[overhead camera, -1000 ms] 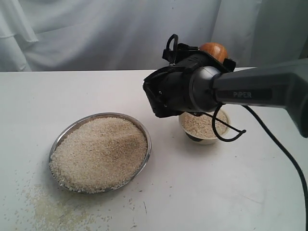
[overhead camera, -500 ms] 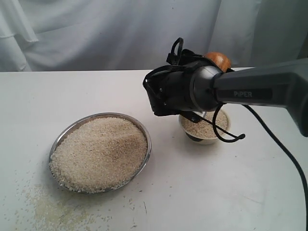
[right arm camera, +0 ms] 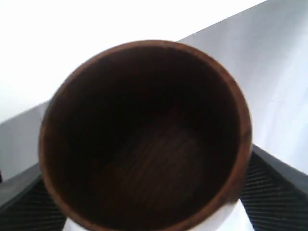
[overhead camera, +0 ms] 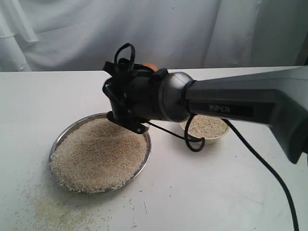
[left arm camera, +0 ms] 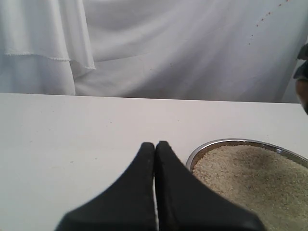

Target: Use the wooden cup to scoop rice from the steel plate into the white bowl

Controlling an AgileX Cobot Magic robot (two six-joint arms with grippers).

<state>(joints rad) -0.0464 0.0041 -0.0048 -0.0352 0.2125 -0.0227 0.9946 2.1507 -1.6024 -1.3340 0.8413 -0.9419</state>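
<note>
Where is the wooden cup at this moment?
The right gripper holds the wooden cup, empty. In the exterior view it is mostly hidden behind that gripper, above the far rim of the steel plate, left of the white bowl.

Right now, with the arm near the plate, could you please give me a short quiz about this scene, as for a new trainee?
1. Which dish holds more rice, the steel plate or the white bowl?
2. True or false: the wooden cup held in the right gripper has grains inside.
3. The jaws of the left gripper stand: A) wide open, B) shut together with nothing between them, C) shut on a spoon.
Key: 1. The steel plate. 2. False, the cup is empty inside. 3. B.
</note>
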